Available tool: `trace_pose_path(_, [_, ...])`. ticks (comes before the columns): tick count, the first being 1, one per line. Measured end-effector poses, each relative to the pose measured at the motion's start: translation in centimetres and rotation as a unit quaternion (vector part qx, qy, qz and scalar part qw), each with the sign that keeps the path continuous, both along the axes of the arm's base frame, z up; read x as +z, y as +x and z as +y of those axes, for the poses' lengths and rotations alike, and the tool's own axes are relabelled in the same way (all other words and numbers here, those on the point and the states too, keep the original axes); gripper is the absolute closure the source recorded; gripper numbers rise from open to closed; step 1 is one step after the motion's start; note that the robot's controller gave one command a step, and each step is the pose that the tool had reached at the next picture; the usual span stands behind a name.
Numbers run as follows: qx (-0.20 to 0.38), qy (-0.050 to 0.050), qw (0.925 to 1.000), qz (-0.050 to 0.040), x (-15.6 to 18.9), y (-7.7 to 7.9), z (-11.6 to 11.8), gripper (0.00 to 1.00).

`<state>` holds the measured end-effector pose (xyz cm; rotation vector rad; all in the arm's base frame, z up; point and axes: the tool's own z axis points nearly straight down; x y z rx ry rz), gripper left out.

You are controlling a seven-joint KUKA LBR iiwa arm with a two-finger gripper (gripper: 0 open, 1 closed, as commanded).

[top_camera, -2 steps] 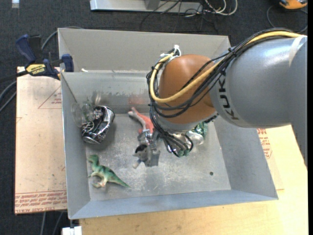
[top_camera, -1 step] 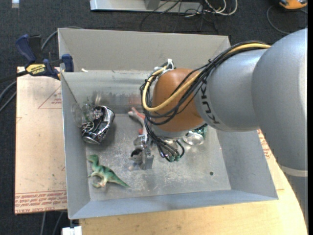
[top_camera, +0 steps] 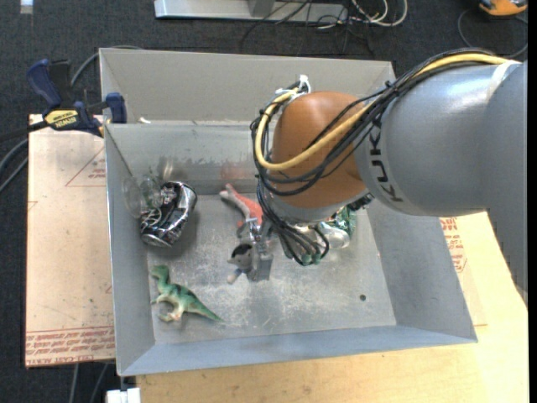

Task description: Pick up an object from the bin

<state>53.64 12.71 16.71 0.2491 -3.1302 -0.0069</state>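
While the hand [top_camera: 252, 260] sits low over the middle of the bin [top_camera: 377, 300], we can't tell if it's open or closed. Closest thing is a reddish toy animal [top_camera: 241, 203] just beside it, toward the back wall; a crushed can [top_camera: 169, 214] and green toy dinosaur [top_camera: 179, 296] lie further left.

The arm's orange cover [top_camera: 315, 149] hides most of a green-white thing [top_camera: 342, 223] and the right end of the red toy [top_camera: 237, 201]. The clear thing [top_camera: 138, 193] beside the can [top_camera: 170, 215] is too blurred to name.
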Motion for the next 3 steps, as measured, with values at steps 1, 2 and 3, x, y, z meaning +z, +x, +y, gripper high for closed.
trace_pose_path(1, [-0.012, 0.002, 0.9999, -0.0074, -5.9, 4.6, -1.7, 1.0])
trace_pose_path(2, [-0.049, 0.001, 0.9988, -0.0006, 0.8, 3.1, -0.7, 1.0])
trace_pose_path(3, [-0.029, 0.004, 0.9995, -0.0138, 9.7, 5.9, 0.6, 1.0])
